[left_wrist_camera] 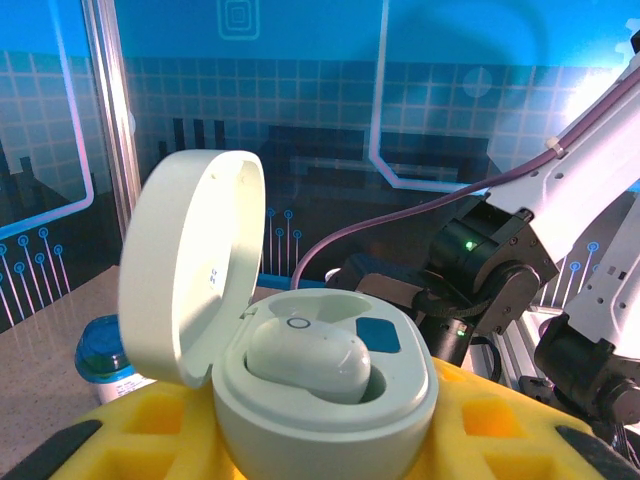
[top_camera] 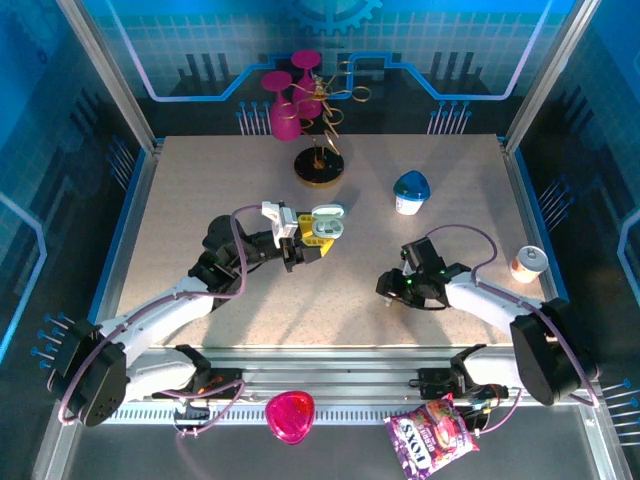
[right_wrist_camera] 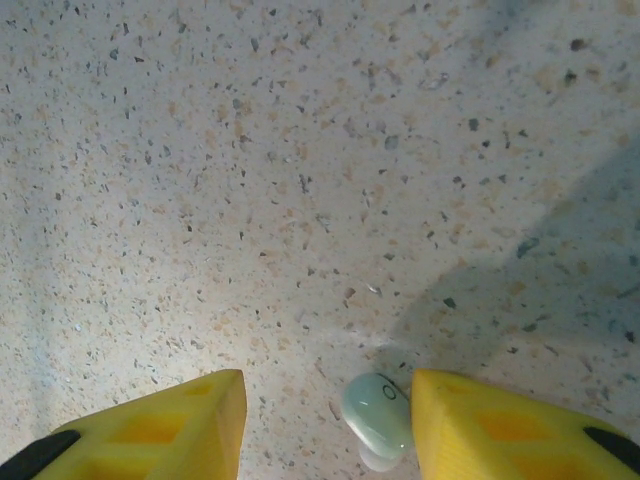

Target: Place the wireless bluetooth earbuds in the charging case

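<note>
While left gripper (top_camera: 315,236), arm extended, pinches open case (left_wrist_camera: 330,410), right gripper (right_wrist_camera: 322,405), angled down, spread, straddles earbud (right_wrist_camera: 378,412).

white arms (top_camera: 165,312) with black joints (top_camera: 215,265), lilac cables (left_wrist_camera: 400,214) and yellow fingers (right_wrist_camera: 150,425).

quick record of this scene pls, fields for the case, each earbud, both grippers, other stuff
case: pale round plastic charging case, lid open, one well empty
left arm: left gripper shut on the case
bud 1: pale blue-white plastic earbud seated in the case
bud 2: second pale earbud lying on the speckled table
right arm: right gripper open, a finger on each side of bud 2
other: blue-lidded cup, pink wine glasses
</note>
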Controlling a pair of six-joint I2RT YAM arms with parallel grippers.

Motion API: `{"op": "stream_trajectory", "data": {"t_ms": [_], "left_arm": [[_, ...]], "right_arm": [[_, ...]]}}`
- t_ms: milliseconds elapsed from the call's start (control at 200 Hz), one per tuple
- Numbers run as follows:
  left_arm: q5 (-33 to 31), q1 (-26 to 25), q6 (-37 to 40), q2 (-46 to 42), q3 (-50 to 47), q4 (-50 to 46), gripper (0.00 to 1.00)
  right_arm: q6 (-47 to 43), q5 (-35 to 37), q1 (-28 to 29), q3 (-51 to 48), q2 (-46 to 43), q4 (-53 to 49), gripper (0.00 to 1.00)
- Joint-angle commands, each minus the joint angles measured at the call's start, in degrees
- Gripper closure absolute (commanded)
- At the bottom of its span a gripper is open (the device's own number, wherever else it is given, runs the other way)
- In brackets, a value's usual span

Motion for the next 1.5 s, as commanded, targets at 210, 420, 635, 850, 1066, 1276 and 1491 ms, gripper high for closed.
{"op": "stream_trajectory", "data": {"t_ms": [210,420,635,850,1066,1276,1491], "left_arm": [[0.49,0.24,0.64,-0.61,1.74,-0.07,0.68],[0.58,0.30,0.53,-0.81,1.60,0.12,0.68],[0.76,0.24,-0.08,-1.23,1.66,0.54,0.68],[0.76,0.22,-0.09,-1.05,1.65,0.50,0.68],[0.34,0.22,0.10,-1.92,1.12,-0.39,0.68],[0.25,0.25,0.35,-1.91,1.29,-0.45,0.68],[0.40,0.26,0.08,-1.58,1.30,-0.16,0.68]], "right_arm": [[-3.15,-2.47,-0.06,-0.36,2.14,2.00,0.51],[-2.58,-3.72,0.47,-1.47,0.69,2.73,0.51],[-2.14,-4.61,0.97,-2.46,1.35,4.40,0.52],[-2.40,-4.90,1.89,-2.91,1.09,3.38,0.52],[-2.97,-5.55,2.76,-3.26,1.47,4.01,0.53],[-2.88,-5.86,3.39,-2.81,1.47,3.41,0.59],[-3.25,-5.02,3.43,-2.76,1.96,3.21,0.62]]}}
